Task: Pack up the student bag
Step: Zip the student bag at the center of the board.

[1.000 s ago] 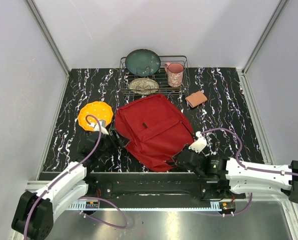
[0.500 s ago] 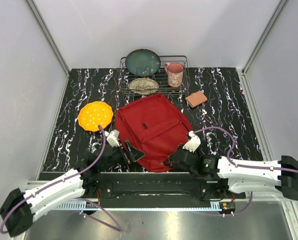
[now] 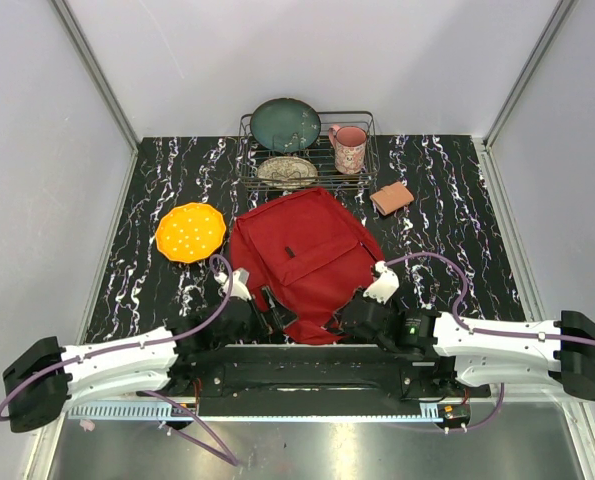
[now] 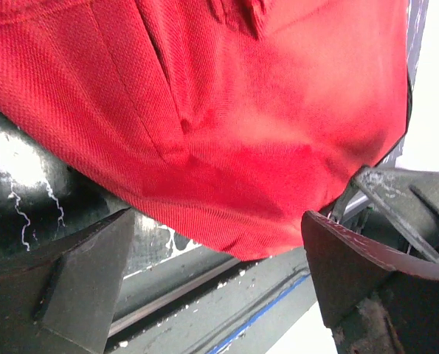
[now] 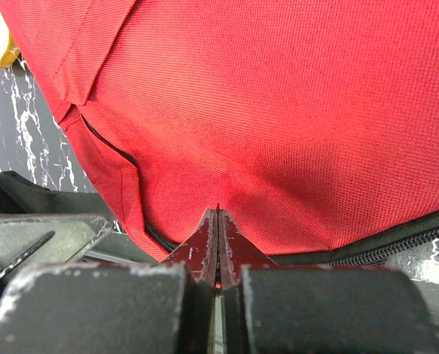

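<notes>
the red bag [image 3: 302, 255] lay in the middle of the table [image 3: 447, 230], its near edge at the table's front, its far corner just beside the wire rack [image 3: 307, 150]. the left gripper [image 4: 218, 217] stood spread wide, that near edge between its fingers. the right gripper [image 5: 218, 215] was pressed together against the hem. bare table showed between the bag and the orange plate [image 3: 190, 232].

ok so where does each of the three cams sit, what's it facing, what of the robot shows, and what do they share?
Top external: above and behind the arms, looking down on the table; both arms show, left gripper and right gripper at the student bag's near edge.
Left wrist: faces the bag's near hem; its open fingers frame it.
Right wrist: faces the bag's fabric close up; its shut fingers point at it.
Shared: all three see the bag.
</notes>
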